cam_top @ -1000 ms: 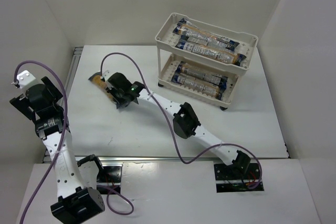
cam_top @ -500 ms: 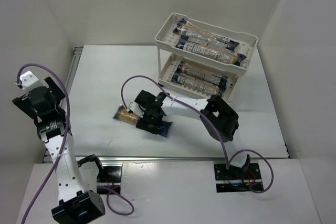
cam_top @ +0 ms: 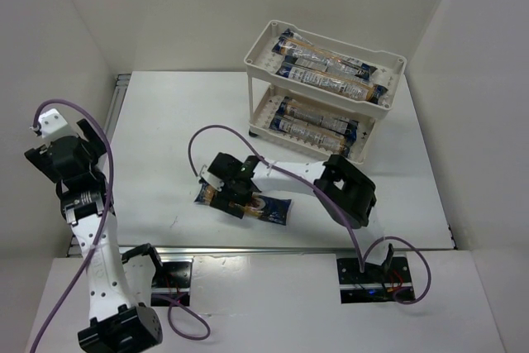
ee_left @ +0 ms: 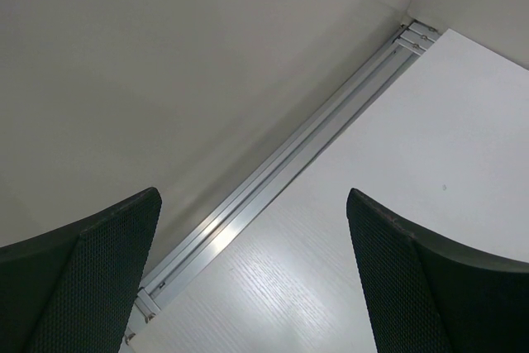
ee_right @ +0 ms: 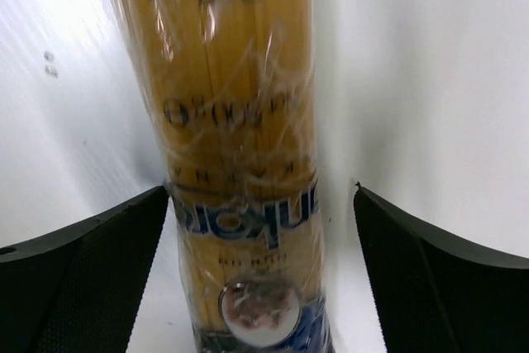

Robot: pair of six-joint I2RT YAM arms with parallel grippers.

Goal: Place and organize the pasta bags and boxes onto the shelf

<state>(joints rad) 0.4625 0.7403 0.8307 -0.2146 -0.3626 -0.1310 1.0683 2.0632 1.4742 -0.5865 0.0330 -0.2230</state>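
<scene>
Seen from above, the right arm stretches low to the left and the right gripper (cam_top: 235, 197) sits over one pasta packet (cam_top: 269, 207), which lies flat on the table (cam_top: 165, 121), well apart from the shelf (cam_top: 252, 59). Four other packets (cam_top: 322, 80) lie on the shelf, two on each tier. The left arm stands raised at the table's left edge. One second ago the right gripper was clenched farther back on the left; now it is released.

In the left wrist view, the left gripper (ee_left: 256, 279) is wide apart and holds nothing.

In the right wrist view, the pasta packet (ee_right: 240, 163) lies between the spread fingers (ee_right: 83, 279) and touches neither.
</scene>
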